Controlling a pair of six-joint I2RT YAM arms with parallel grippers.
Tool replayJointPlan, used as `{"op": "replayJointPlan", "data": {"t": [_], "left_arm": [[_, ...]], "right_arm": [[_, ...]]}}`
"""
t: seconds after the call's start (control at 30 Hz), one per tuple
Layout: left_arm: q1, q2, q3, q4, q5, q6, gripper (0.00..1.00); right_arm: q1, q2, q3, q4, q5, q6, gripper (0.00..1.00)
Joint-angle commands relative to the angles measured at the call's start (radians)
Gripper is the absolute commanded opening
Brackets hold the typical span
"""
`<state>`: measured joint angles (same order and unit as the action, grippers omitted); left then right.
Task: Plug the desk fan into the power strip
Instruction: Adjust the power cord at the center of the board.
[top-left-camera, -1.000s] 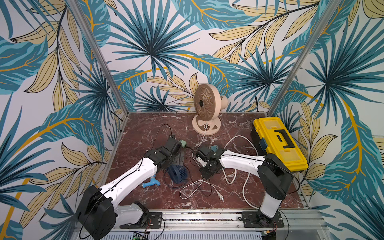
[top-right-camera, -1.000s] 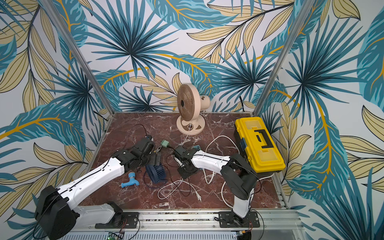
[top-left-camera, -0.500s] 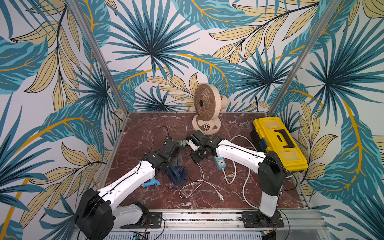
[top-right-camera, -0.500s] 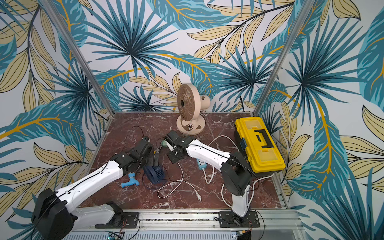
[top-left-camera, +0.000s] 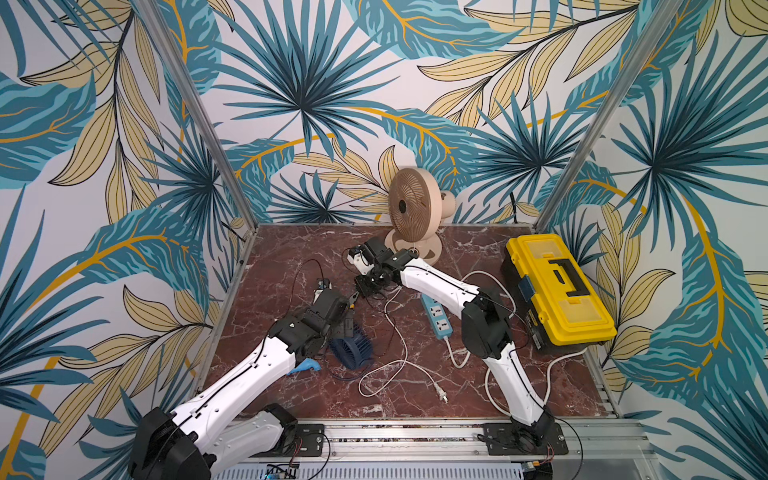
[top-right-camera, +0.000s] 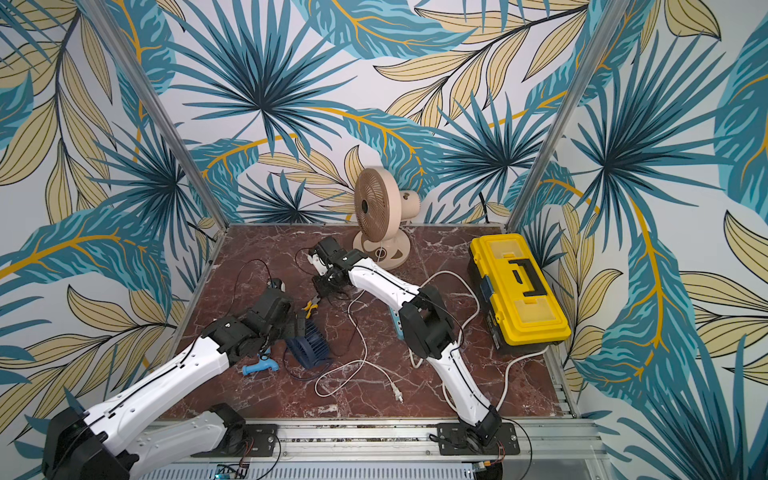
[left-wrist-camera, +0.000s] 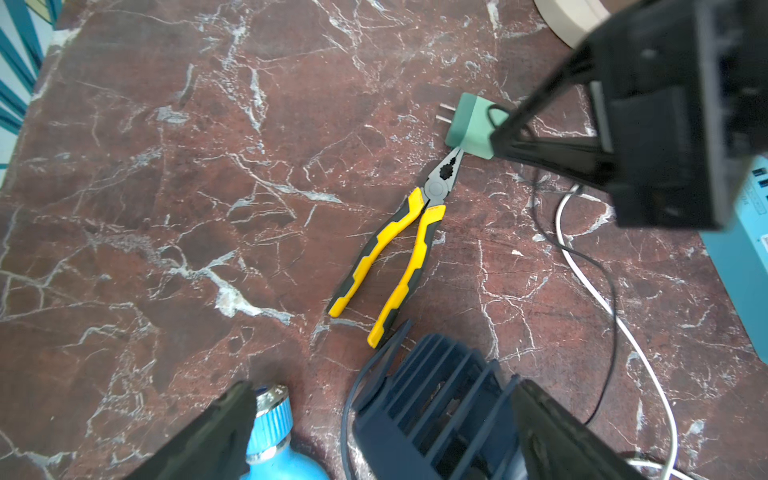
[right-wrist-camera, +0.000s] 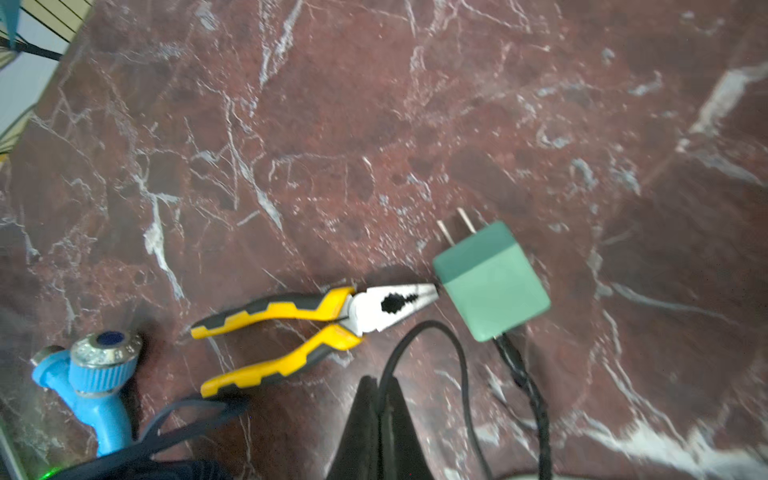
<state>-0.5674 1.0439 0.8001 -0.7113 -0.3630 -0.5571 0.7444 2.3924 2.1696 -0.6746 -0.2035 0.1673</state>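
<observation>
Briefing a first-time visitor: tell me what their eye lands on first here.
The bright yellow toolbox at the right edge of the dark red marble table stands out first. Next come the beige desk fan, upright at the back wall, and the light-blue power strip lying sockets-up near the middle. In the wrist views, yellow-handled pliers point their nose at a pale-green plug adapter.

Non-task items
Yellow toolbox (top-left-camera: 557, 291) at surface (top-left-camera: 291, 257) edge; pliers (left-wrist-camera: 399, 253) lying flat, tips just beside green plug adapter (left-wrist-camera: 469, 129); blue nozzle (right-wrist-camera: 99, 374) nearby

Bright even light, soft shadows; left fingers (left-wrist-camera: 208, 440) out of focus.
</observation>
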Motion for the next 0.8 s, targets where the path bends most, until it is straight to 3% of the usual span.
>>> {"op": "replayJointPlan", "data": {"t": [0.0, 0.23, 0.27, 0.33, 0.4, 0.67, 0.77], "left_arm": [[0.001, -0.087, -0.026, -0.05, -0.053, -0.033, 1.0], [-0.052, -0.127, -0.008, -0.082, -0.095, -0.05, 1.0], [-0.057, -0.117, -0.001, -0.086, -0.098, -0.05, 1.0], [-0.071, -0.1, 0.017, -0.096, -0.103, -0.048, 1.0], [-0.088, -0.089, 0.041, -0.105, -0.108, -0.045, 1.0], [-0.191, -0.067, 0.165, -0.186, -0.178, -0.044, 1.0], [-0.198, -0.071, 0.174, -0.191, -0.198, -0.042, 1.0]], "right_arm": [[0.004, 0.039, 0.066, 0.057, -0.104, -0.003, 0.0], [0.0, 0.106, 0.096, 0.09, -0.123, -0.003, 0.0], [0.0, 0.114, 0.096, 0.078, -0.112, -0.008, 0.1], [-0.001, 0.12, 0.096, 0.039, -0.067, -0.025, 0.42], [-0.002, 0.1, 0.091, 0.001, -0.023, -0.044, 0.57], [-0.003, -0.202, -0.101, -0.041, 0.072, -0.031, 0.95], [-0.006, -0.347, -0.229, -0.055, 0.121, -0.005, 1.0]]}}
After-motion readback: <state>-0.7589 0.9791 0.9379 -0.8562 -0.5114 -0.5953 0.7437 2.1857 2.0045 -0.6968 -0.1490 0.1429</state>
